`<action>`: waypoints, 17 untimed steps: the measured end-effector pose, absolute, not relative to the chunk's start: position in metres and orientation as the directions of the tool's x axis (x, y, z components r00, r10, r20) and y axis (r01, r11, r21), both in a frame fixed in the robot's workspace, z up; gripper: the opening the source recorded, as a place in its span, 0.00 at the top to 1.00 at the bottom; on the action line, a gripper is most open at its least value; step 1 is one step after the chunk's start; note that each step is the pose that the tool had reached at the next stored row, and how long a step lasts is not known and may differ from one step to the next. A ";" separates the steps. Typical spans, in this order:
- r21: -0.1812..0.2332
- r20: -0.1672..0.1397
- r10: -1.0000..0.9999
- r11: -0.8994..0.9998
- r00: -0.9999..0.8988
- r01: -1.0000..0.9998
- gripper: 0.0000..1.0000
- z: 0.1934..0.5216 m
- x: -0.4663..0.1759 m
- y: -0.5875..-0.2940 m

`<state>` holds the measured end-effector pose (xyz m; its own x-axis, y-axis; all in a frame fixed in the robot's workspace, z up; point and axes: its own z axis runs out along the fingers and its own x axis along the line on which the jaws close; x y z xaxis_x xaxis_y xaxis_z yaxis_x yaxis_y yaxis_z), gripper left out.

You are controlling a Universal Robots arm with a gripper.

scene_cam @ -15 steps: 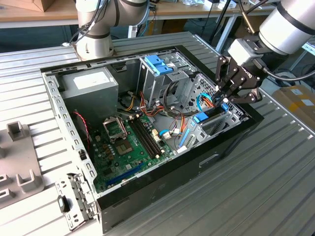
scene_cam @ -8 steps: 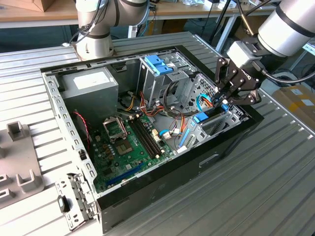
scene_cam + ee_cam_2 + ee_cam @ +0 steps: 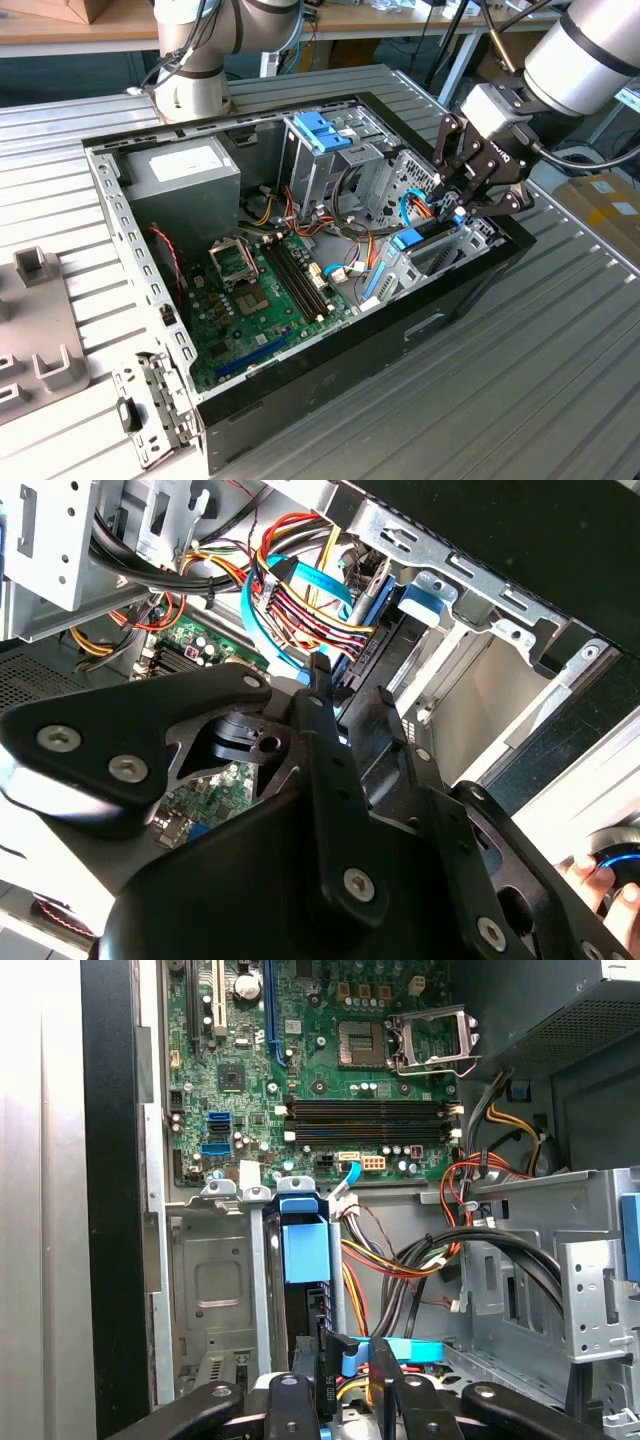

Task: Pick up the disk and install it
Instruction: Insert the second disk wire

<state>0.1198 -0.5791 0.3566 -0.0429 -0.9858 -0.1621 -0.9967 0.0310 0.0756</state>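
I find my black two-fingered gripper (image 3: pixel 462 205) at the right of the exterior view, lowered to the open black desktop computer case (image 3: pixel 300 395) over the drive bay at its right-hand end. The disk, a flat drive edged by a light blue plastic frame (image 3: pixel 306 1252), stands on edge in the grey metal drive bay (image 3: pixel 215 1290), low and left of centre in the first wrist view; its blue end tab also shows at right of centre in the exterior view (image 3: pixel 408 239). In the first wrist view my fingers (image 3: pixel 300 1405) stand close together at the bottom edge, both to the right of the disk's near end, and do not clamp it. The green motherboard (image 3: pixel 260 290) lies in the middle of the case, the grey power-supply box (image 3: pixel 185 190) at upper left, and a metal cage with a blue plastic handle (image 3: pixel 322 130) at upper centre. My judgement: the disk is in its bay and I do not have hold of it; final seating cannot be confirmed.
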 end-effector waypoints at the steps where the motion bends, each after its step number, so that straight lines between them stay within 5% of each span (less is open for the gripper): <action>1: 0.076 -0.162 -0.986 0.031 -0.043 -0.997 0.65 0.357 0.120 -0.579; 14: 0.076 -0.162 -0.986 0.031 -0.043 -0.997 0.65 0.357 0.120 -0.582; 17: 0.076 -0.162 -0.986 0.031 -0.043 -0.997 0.84 0.357 0.120 -0.582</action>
